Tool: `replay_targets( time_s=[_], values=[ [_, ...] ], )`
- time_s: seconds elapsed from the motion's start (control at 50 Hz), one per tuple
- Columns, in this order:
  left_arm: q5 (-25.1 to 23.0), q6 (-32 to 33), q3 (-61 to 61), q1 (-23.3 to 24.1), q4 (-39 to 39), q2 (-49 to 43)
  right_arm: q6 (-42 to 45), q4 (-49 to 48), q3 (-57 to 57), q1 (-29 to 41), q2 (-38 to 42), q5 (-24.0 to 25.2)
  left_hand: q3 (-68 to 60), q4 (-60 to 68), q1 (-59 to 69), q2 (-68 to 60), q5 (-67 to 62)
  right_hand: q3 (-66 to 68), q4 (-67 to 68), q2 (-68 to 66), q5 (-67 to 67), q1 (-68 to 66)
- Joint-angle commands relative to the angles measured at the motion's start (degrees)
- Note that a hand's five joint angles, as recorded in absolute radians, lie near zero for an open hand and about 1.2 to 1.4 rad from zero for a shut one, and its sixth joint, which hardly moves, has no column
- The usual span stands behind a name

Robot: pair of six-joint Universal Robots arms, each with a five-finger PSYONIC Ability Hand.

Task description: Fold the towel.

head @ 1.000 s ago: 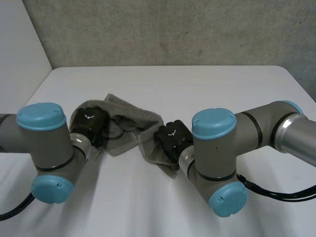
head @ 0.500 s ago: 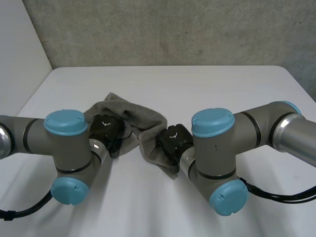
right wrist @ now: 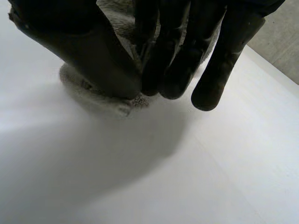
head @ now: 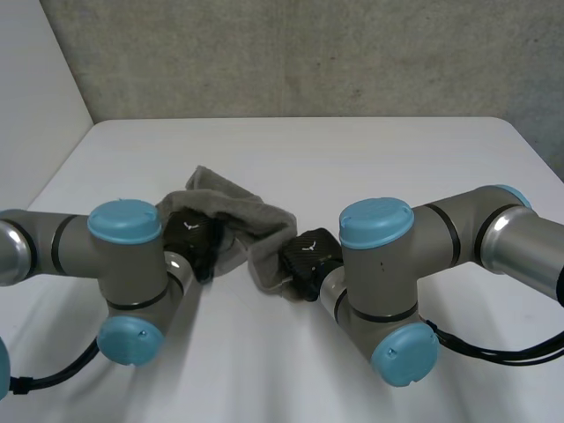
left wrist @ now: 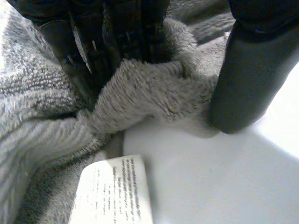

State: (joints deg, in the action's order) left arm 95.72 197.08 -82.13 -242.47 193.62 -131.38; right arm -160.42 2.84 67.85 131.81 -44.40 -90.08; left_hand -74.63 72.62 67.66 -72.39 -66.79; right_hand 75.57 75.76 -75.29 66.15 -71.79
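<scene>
Near left hand (left wrist: 247,74), label (left wrist: 114,193) on towel (left wrist: 149,93)

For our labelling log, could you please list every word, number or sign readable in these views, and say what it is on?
The care label on the towel: several printed lines, too blurred to read.
Backs of the left hand and right hand: a small white mark each, no letters.

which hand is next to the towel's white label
The left hand: the white label lies just beyond it on the towel. The right hand pinches a plain grey towel end.
</scene>
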Motion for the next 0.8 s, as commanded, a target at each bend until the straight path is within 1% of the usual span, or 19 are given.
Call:
replay_targets(
  time_s=[0.02,0.14,0.24,0.26,0.3,0.32,0.38,0.4,0.42,0.44,0.46,0.48,0.5,0.54,0.6,0.64,0.68,0.76,0.8],
  values=[
    [0.3,-0.3,-0.4,0.0,0.3,6.7,-2.9,0.0,-0.4,-0.5,-2.6,0.3,-3.2,5.2,10.1,-5.4,-1.0,4.4,4.2,-4.7,3.9,-8.2],
    [0.4,-1.0,-0.7,-0.6,0.4,15.0,-3.2,0.1,-0.4,-2.3,-7.9,0.3,-5.4,7.4,12.3,-7.6,-3.2,4.4,4.2,-4.7,3.9,-8.2],
    [2.3,-1.1,-1.5,-0.8,0.4,20.3,-2.4,0.3,-0.1,-6.9,-16.5,0.4,-5.4,7.4,12.3,-7.6,-3.2,4.4,4.2,-4.7,3.9,-8.2],
    [2.9,-1.1,-2.0,-1.0,0.3,22.1,-2.4,0.3,-0.1,-6.9,-16.5,0.4,-5.4,7.4,12.3,-7.6,-3.2,4.4,4.2,-4.7,3.9,-8.2],
    [3.2,-1.1,-2.4,-1.1,0.1,24.2,-1.3,0.8,0.3,-10.1,-21.1,0.6,-5.4,7.4,12.3,-7.6,-3.2,4.4,4.2,-4.7,3.9,-8.2],
    [3.2,-1.1,-2.9,-1.4,-0.1,26.7,-1.3,0.8,0.3,-10.1,-21.2,0.6,-5.4,7.4,12.3,-7.6,-3.2,4.4,4.2,-4.7,3.9,-8.2],
    [3.2,-1.1,-3.6,-2.0,-0.4,29.4,1.7,2.7,0.7,-13.5,-26.3,2.2,-5.4,7.4,12.3,-7.6,-3.2,4.4,4.2,-4.7,3.9,-8.2],
    [3.1,-1.1,-4.6,-3.0,-0.7,32.1,3.5,4.0,0.9,-15.8,-28.6,3.2,-5.4,7.4,12.3,-7.6,-3.2,4.4,4.2,-4.7,3.9,-8.2],
    [2.9,-1.0,-5.6,-4.5,-0.7,35.0,3.5,4.0,0.9,-15.8,-28.6,3.2,-5.4,7.4,12.3,-7.6,-3.2,4.4,4.2,-4.7,3.9,-8.2],
    [2.9,-1.0,-5.6,-4.5,-0.7,35.0,5.4,5.2,0.9,-18.2,-30.8,4.3,-5.4,7.4,12.3,-7.6,-3.2,4.4,4.2,-4.7,3.9,-8.2],
    [2.7,-0.9,-6.4,-6.4,-0.7,38.0,7.3,6.4,0.7,-20.4,-33.1,5.3,-5.4,7.4,12.3,-7.6,-3.2,4.4,4.2,-4.7,3.9,-8.2],
    [2.5,-0.8,-6.7,-8.5,-0.7,40.8,7.3,6.4,0.7,-20.5,-33.1,5.3,-5.4,7.4,12.3,-7.6,-3.2,4.4,4.2,-4.7,3.9,-8.2],
    [2.5,-0.8,-6.7,-8.5,-0.7,40.8,9.0,7.4,0.3,-22.5,-35.6,6.0,-5.4,7.4,12.3,-7.6,-3.2,4.4,4.2,-4.7,3.9,-8.2],
    [2.3,-0.9,-6.6,-12.6,-0.8,45.1,10.9,8.4,-0.1,-24.2,-37.7,6.8,-5.4,7.4,12.3,-7.6,-3.2,4.4,4.2,-4.7,3.9,-8.2],
    [1.9,-0.9,-6.5,-14.1,-0.8,46.3,15.6,10.2,-0.5,-27.2,-40.6,8.0,-5.4,7.4,12.3,-7.6,-3.2,4.4,4.2,-4.7,3.9,-8.2],
    [1.2,-1.2,-7.2,-16.6,-0.9,47.3,18.1,11.6,-0.8,-28.2,-41.2,8.3,-5.4,7.4,12.3,-7.6,-3.2,4.4,4.2,-4.7,3.9,-8.2],
    [1.0,-1.5,-7.8,-17.2,-1.3,46.9,22.7,14.5,-0.2,-28.5,-41.7,9.3,-5.4,7.4,12.3,-7.6,-3.2,4.4,4.2,-4.7,3.9,-8.2],
    [0.7,-2.9,-9.6,-17.6,-2.7,45.8,26.0,16.0,0.6,-27.9,-40.9,9.7,-5.4,7.4,12.3,-7.6,-3.2,4.4,4.2,-4.7,3.9,-8.2],
    [-0.4,-5.7,-11.0,-17.2,-3.7,40.9,27.5,15.9,1.1,-27.7,-40.2,9.6,-5.4,7.4,12.3,-7.6,-3.2,4.4,4.2,-4.7,3.9,-8.2]
  ],
)
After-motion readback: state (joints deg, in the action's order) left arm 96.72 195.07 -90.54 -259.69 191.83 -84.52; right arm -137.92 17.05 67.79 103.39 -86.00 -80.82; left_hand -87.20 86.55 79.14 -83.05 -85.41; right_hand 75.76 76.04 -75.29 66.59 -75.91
